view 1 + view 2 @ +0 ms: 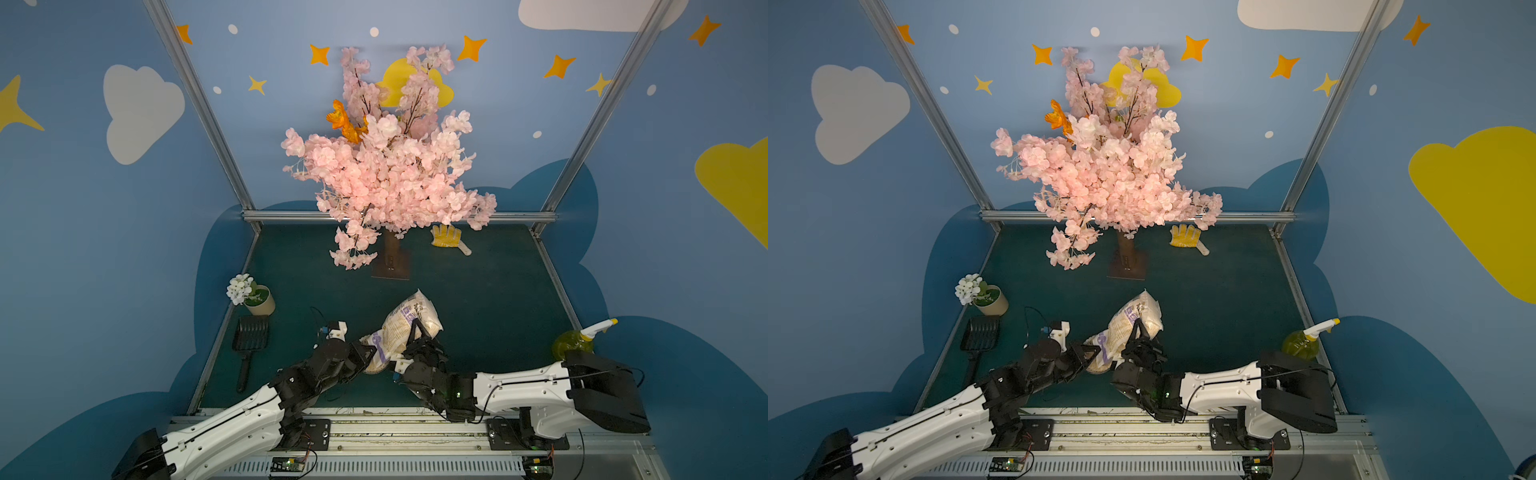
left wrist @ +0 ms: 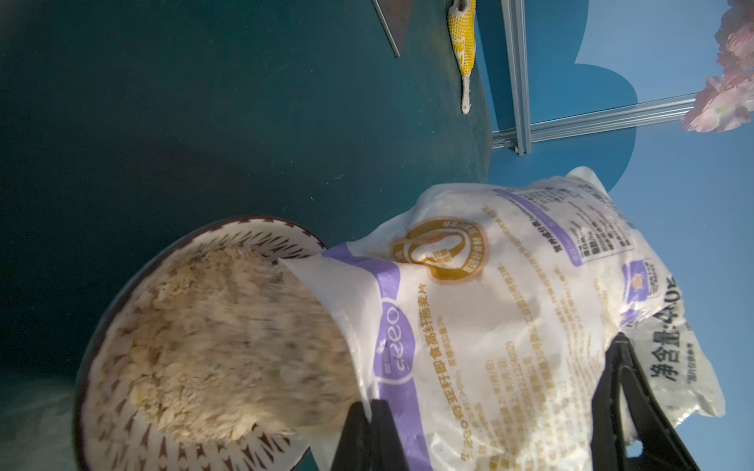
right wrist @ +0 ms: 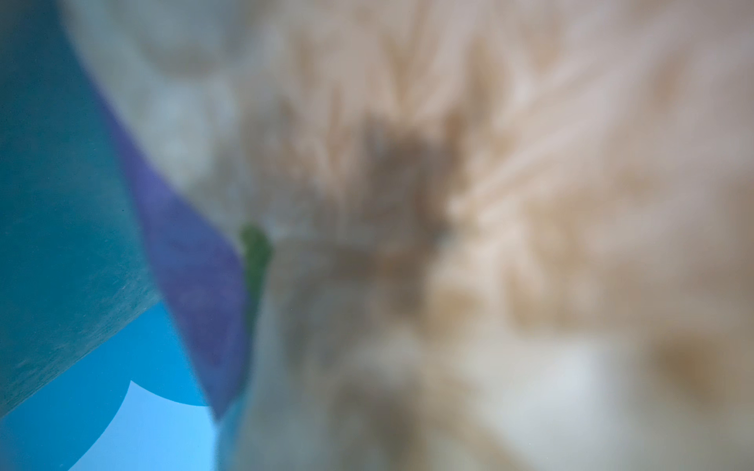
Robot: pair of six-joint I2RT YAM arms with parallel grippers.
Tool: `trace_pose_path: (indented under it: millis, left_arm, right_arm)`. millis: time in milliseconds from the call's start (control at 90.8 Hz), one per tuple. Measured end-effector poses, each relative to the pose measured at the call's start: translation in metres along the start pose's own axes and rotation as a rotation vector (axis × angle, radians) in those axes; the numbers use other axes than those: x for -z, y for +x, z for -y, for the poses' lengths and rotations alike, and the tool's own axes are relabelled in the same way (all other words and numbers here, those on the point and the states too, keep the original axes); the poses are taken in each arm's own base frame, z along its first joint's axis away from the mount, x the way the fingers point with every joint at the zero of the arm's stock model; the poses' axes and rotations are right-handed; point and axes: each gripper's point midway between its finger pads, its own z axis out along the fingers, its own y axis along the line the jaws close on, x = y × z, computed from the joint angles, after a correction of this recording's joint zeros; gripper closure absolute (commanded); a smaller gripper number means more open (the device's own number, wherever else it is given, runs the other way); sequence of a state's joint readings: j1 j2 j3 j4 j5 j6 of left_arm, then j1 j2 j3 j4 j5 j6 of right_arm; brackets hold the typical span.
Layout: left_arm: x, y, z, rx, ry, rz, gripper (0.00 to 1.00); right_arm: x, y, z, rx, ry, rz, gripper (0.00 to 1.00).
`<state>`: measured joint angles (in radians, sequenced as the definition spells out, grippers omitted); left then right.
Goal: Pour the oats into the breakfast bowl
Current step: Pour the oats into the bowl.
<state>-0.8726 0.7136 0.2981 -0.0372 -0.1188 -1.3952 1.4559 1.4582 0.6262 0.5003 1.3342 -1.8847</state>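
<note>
The bag of oats [image 1: 409, 328] is hanging tilted over the front middle of the green counter [image 1: 478, 311], held between both arms, its sealed end pointing up and back and its open mouth aimed down at the bowl [image 2: 114, 407]. In the left wrist view, oats [image 2: 245, 326] are streaming from that mouth in a blurred beige rush and piling up inside the bowl, which is sitting on the counter directly under the bag. From above, only a sliver of the bowl [image 1: 1098, 368] is showing beneath the plastic.

The left hand [image 1: 368, 353] is pinching the bag's purple-printed edge beside the mouth, its jaws squeezed fully together on the plastic [image 2: 369, 432]. The right hand [image 1: 417, 336] is gripping the fuller body of the bag higher up, jaws partly spread around it. Its own camera is giving mostly a beige blur, pressed close to the bag.

Farther off, a flowerpot [image 1: 259, 301] and a black scoop [image 1: 249, 336] are sitting at the left edge, a spray bottle [image 1: 573, 343] at the right, and a yellow glove [image 1: 446, 237] is lying at the back beside a pink blossom tree [image 1: 386, 166].
</note>
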Motion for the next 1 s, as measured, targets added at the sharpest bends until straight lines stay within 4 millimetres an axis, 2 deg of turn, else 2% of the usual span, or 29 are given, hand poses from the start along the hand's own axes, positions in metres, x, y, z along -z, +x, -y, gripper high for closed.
trace_pose_path:
  millis: [815,1002]
  left_arm:
    - [-0.0037,-0.0015,0.0001,-0.005,-0.003,0.010,0.97]
    - [-0.0046,-0.0017,0.0037,-0.006,0.010,0.011,0.97]
  right_arm:
    - [0.0002,0.0023,0.0047,-0.010,0.011,-0.005,1.00]
    - [0.0017,0.0084,0.0061,-0.023,0.014,-0.005,1.00]
